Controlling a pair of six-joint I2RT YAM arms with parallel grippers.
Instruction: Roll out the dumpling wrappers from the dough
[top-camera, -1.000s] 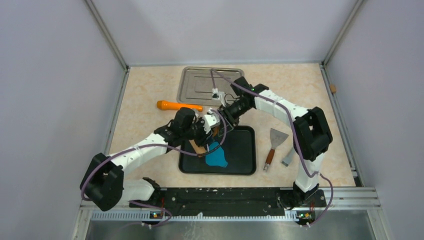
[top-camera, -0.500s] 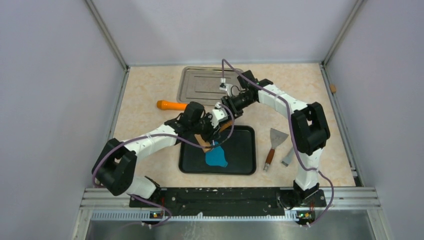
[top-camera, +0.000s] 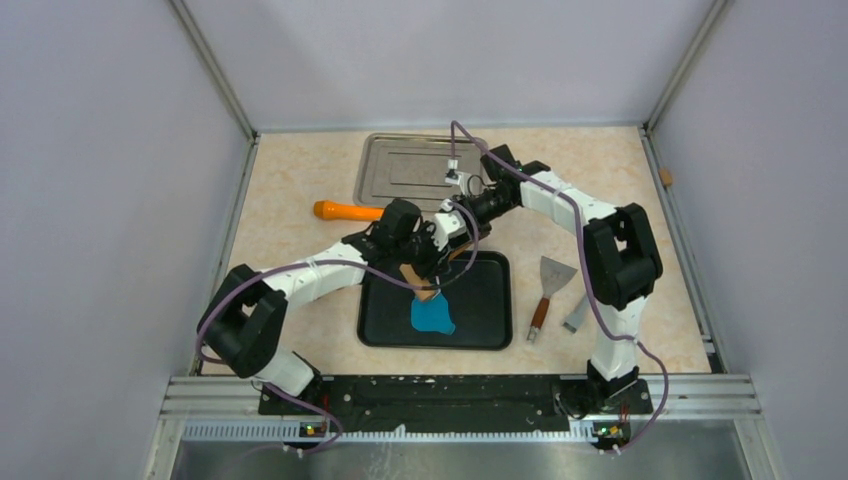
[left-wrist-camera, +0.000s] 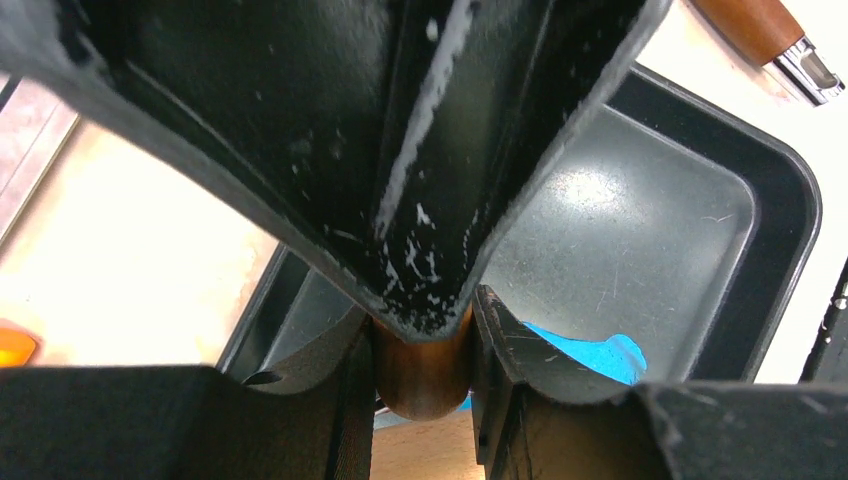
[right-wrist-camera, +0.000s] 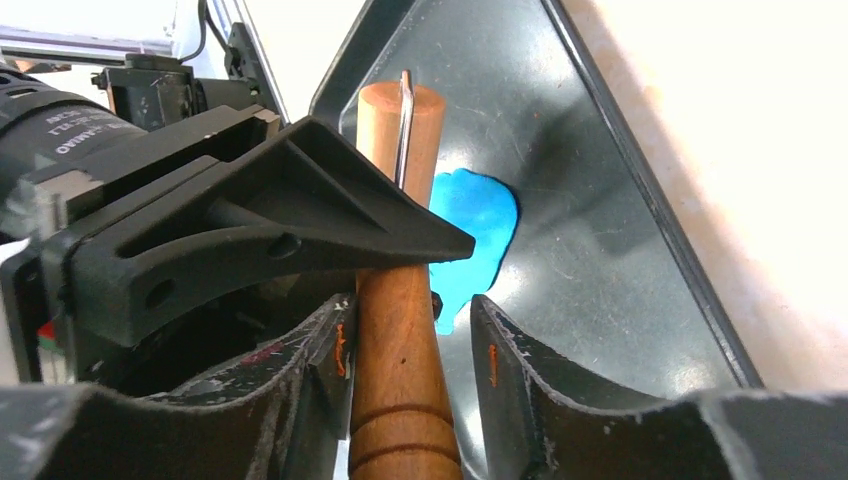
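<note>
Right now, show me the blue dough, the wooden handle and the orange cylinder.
blue dough (top-camera: 432, 317): top external view, middle of the flattened sheet in the black tray.
wooden handle (right-wrist-camera: 398, 380): right wrist view, lower part of its shaft.
orange cylinder (top-camera: 355, 211): top external view, about midway along its length.

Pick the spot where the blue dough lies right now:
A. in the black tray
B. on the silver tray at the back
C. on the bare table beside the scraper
A: the blue dough lies flat on the floor of the black tray.
</note>
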